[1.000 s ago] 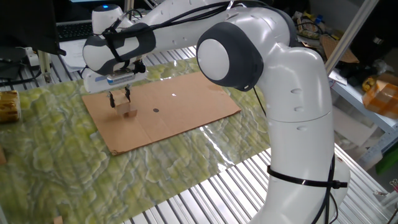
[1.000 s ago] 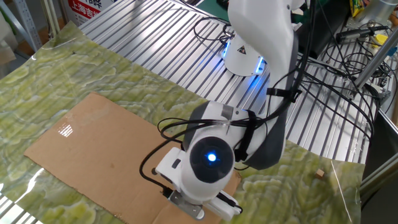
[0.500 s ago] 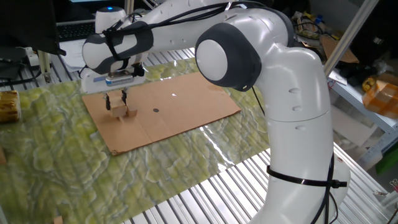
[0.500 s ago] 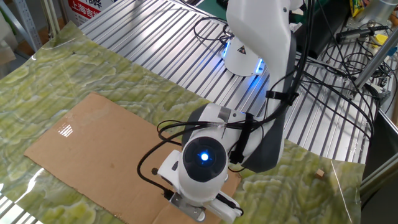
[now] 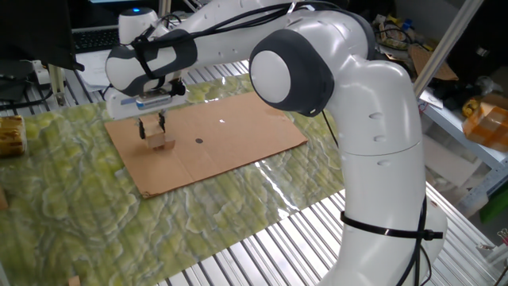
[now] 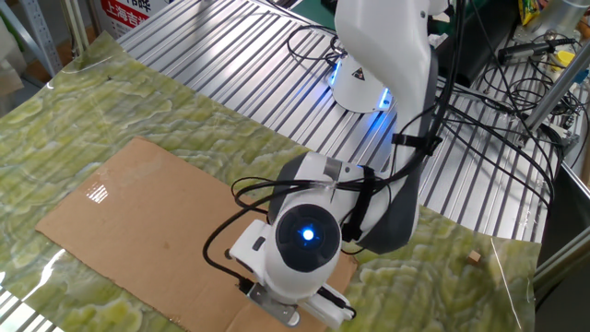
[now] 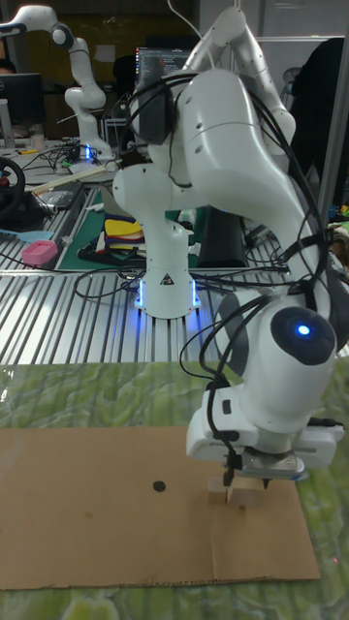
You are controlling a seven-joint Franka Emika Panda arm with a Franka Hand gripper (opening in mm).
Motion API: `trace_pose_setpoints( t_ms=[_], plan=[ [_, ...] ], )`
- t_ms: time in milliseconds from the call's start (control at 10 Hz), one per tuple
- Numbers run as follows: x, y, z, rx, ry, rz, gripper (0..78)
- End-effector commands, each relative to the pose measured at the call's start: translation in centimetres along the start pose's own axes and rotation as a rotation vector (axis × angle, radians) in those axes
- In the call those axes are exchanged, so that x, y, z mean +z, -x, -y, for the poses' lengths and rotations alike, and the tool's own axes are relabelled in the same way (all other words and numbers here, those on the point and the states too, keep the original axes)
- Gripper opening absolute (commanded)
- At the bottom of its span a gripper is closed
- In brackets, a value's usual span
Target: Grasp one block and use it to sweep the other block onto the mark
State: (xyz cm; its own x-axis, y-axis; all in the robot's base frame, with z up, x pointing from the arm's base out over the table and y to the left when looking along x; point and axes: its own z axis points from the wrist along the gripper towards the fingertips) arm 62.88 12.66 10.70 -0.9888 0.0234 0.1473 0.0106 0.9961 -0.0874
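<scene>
A pale wooden block (image 5: 162, 142) stands on the brown cardboard (image 5: 238, 143), left of the mark (image 5: 198, 141), a small dark dot. My gripper (image 5: 152, 129) hangs just above and slightly left of this block, fingers apart, with the other block between them. In the tall fixed view the block (image 7: 238, 500) sits under the gripper (image 7: 231, 480), and the mark (image 7: 158, 486) lies to its left. In the other fixed view the wrist (image 6: 300, 244) hides the fingers and the block.
The cardboard sheet (image 6: 138, 212) lies on a green patterned mat (image 5: 71, 199) over a ribbed metal table (image 6: 230, 55). A white speck (image 5: 221, 121) sits on the cardboard beyond the mark. The robot's base (image 7: 165, 281) and cables stand behind.
The gripper shifted a little left half a second ago and has come back right over the block. The block has hardly moved.
</scene>
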Motion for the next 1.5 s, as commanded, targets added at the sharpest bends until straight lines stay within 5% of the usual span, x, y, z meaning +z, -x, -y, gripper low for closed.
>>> trace_pose_setpoints(
  t_ms=[100, 200, 300, 400, 500, 600, 700, 900, 1200, 1400, 1500],
  plan=[
    [0.3, 0.6, 2.1, -0.068, -0.137, 0.009, 1.1],
    [0.3, 0.6, 2.1, -0.092, -0.198, 0.004, 1.1],
    [0.3, 0.6, 2.1, -0.090, -0.182, 0.004, 1.1],
    [0.4, 0.6, 2.0, -0.056, -0.066, 0.007, 1.1],
    [0.5, 0.5, 1.5, 0.002, 0.114, 0.000, 1.1],
    [0.5, 0.4, 0.8, 0.029, 0.186, -0.005, 1.1],
    [0.4, 0.3, 0.5, 0.033, 0.193, -0.005, 1.1],
    [-0.3, -0.5, -1.7, 0.086, 0.272, -0.014, 1.1],
    [-0.5, -0.5, -1.7, 0.065, 0.216, -0.006, 1.1],
    [-0.2, -0.2, -0.9, 0.036, 0.231, 0.009, 1.1],
    [0.2, 0.4, 1.2, -0.003, 0.216, 0.018, 1.1]
  ],
)
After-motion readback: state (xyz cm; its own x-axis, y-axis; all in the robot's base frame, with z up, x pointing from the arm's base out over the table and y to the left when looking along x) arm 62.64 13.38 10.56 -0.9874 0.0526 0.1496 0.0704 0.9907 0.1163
